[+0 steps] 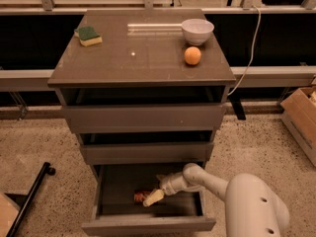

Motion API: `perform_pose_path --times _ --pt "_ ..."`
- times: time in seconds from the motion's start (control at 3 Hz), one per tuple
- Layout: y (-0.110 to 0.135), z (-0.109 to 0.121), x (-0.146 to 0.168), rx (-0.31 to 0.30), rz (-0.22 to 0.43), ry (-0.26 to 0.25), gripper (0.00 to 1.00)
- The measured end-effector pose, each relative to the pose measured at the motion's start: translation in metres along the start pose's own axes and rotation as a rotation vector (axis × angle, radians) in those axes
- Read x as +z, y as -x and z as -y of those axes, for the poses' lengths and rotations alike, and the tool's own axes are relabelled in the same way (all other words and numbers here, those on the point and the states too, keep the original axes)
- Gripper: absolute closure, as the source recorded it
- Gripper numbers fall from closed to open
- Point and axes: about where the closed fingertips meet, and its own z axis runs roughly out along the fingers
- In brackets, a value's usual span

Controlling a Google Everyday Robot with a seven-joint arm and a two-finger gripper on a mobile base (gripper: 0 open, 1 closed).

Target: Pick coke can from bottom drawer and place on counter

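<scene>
Hand [153, 198]: down inside the open bottom drawer [148, 225], on the end of the arm [207, 179] that reaches in from the right. Its pale tip is at the right end of the coke can [140, 196], touching or just beside it. The hand is released, not clenched on the can.

Can: on the drawer floor, left of the hand, about mid-width and towards the front. It looks to be lying on its side, though little of it shows.

Handling, my judgement: a light, thin-walled can with a smooth, slippery skin. Over-squeezing will dent it, and on its side it will roll if nudged. I'd take hold across the round body at mid-length, not by the silvery ends, with moderate force only.

The two upper drawers sit above the opening, so I'd draw the can out towards the front before lifting.

Bench [143, 58] carries a green-and-yellow sponge [89, 35], a white bowl [197, 31] and an orange [192, 56] — the stretch between sponge and orange looks the likely place to set the can down.
</scene>
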Motion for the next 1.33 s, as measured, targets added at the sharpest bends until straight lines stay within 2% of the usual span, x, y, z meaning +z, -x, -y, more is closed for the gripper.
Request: perform_pose_path --times 0.33,0.67,1.0,1.33 --pt "-0.022 0.003 0.039 0.045 -0.045 -0.025 0.00" --pt "-0.033 0.002 0.060 0.076 -0.069 -0.056 0.00" --pt "-0.045 0.002 0.071 0.133 -0.071 -0.085 0.19" --pt "-0.048 0.003 0.068 0.158 -0.068 -0.125 0.42"
